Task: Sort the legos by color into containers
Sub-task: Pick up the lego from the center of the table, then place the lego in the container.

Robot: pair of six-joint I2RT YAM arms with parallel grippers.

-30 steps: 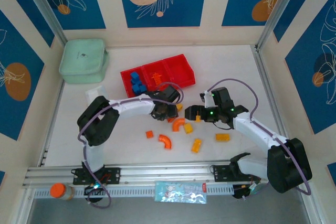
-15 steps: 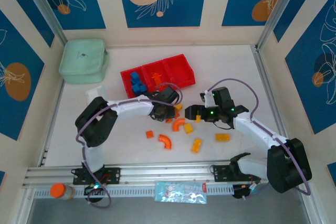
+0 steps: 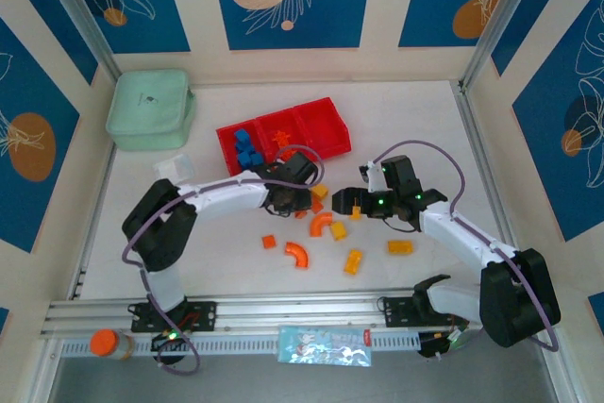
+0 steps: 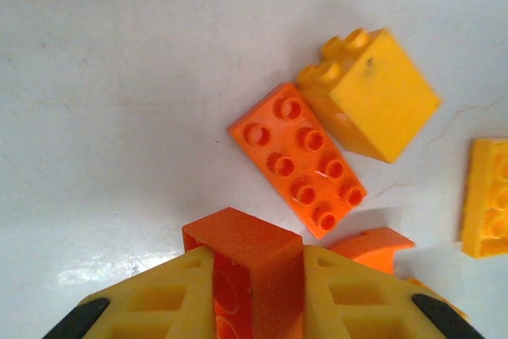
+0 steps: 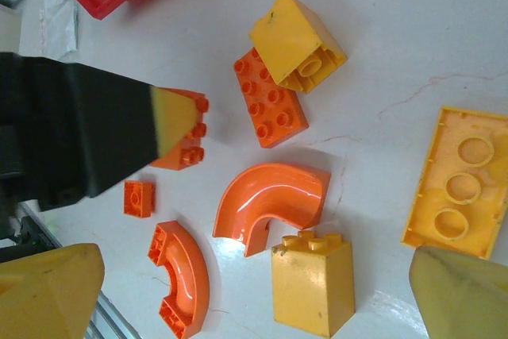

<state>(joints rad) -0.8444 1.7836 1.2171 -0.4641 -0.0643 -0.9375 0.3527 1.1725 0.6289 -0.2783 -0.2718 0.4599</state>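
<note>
Legos (image 3: 321, 226) partly sorted. Blue bricks (image 3: 245, 146) lie in the left compartment of the red tray (image 3: 321, 129), one or two orange ones in the middle; the right compartment looks bare. About ten orange and yellow pieces lie loose on the surface (image 3: 425, 120). My left fingers (image 4: 178, 291) clench an orange brick (image 4: 246, 248); right fingers (image 5: 51, 283) spread wide, grasping nothing. I judge under half done.
</note>
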